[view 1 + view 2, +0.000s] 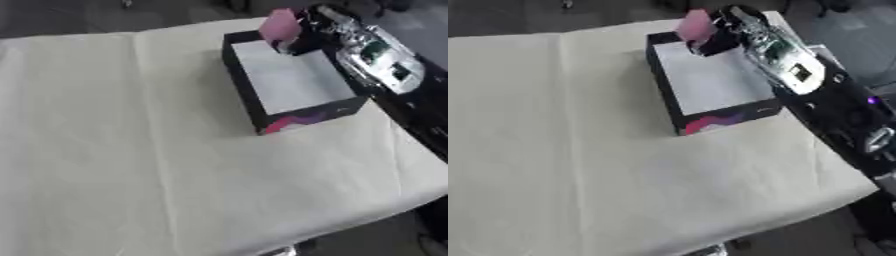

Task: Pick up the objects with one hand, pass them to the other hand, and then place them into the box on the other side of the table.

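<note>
A black, open-topped cardboard box with a pale floor [293, 80] stands on the cream-clothed table [131, 150], toward its far right part. Above the box's far edge, a pink block [282, 24] is pinched in the right hand [726, 31], whose silver-and-black arm [798, 70] runs along the box's right side.

My right arm [798, 70] hangs along the box's [262, 107] right wall; the cloth [131, 150] to its left lies open.
</note>
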Controlling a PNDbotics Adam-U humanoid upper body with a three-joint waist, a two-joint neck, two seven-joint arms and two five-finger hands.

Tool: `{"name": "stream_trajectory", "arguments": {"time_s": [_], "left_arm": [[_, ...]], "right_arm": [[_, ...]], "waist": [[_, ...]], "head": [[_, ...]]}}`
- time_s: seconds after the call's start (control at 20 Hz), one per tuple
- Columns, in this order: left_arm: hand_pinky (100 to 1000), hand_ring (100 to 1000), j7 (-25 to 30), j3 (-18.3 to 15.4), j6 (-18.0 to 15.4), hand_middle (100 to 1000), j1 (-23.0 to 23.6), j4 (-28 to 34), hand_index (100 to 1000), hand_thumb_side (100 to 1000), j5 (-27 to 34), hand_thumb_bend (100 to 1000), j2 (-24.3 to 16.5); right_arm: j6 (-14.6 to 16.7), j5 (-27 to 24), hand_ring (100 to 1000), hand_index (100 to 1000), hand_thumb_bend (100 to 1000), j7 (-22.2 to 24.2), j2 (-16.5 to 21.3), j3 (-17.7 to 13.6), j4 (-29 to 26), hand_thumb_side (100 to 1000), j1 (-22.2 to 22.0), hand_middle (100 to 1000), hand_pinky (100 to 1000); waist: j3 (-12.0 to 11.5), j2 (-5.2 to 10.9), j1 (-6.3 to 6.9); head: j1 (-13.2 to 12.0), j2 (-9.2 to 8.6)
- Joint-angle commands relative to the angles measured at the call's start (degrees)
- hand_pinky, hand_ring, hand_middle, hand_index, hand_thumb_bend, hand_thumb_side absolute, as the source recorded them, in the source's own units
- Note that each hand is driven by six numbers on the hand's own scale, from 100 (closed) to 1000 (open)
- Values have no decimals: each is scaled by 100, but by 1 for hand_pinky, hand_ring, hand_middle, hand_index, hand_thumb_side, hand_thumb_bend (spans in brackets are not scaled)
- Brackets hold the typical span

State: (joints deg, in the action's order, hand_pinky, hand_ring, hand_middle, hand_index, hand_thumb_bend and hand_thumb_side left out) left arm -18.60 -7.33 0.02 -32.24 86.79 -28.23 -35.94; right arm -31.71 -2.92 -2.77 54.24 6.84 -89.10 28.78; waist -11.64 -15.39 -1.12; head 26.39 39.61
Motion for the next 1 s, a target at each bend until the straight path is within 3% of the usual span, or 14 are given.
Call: {"name": "stream_trajectory", "arguments": {"time_s": [0.05,0.1,0.2,0.4,0.65,0.8,0.95,1.0], "left_arm": [[812,688,-27,-119,49,692,-55,117,833,446,111,440,-297],[813,688,-54,-141,64,692,-53,127,833,445,131,440,-332],[813,689,-100,-171,90,692,-39,136,833,443,159,443,-385],[814,688,-178,-228,129,690,-8,124,832,437,181,444,-450],[814,687,-254,-264,169,688,7,125,831,433,191,443,-469],[813,685,-271,-270,176,684,5,114,827,431,190,444,-479],[813,686,-273,-284,182,683,-28,80,827,429,180,448,-539],[813,686,-251,-281,183,684,-59,48,828,436,191,447,-578]], "right_arm": [[234,775,740,771,386,425,257,-99,306,100,127,582,815],[279,1065,742,774,386,513,268,-86,433,100,144,586,815],[374,1577,797,873,384,714,262,-96,651,100,179,706,842],[507,2349,885,952,379,1060,265,-189,918,100,187,811,881],[644,2698,934,1000,434,1242,248,-338,928,131,140,881,900],[563,2483,925,1000,437,983,199,-515,786,130,126,874,898],[489,1265,925,1000,100,47,31,-792,159,198,34,875,914],[598,682,928,1000,100,-346,-31,-844,-127,229,-36,878,921]], "waist": [[-15,74,13],[-31,71,10],[-49,67,7],[-60,70,-2],[-58,79,-8],[-51,84,-5],[-30,79,12],[-25,75,21]], "head": [[11,-63],[1,-53],[-7,-32],[-32,7],[-83,20],[-143,14],[-318,18],[-409,25]]}}
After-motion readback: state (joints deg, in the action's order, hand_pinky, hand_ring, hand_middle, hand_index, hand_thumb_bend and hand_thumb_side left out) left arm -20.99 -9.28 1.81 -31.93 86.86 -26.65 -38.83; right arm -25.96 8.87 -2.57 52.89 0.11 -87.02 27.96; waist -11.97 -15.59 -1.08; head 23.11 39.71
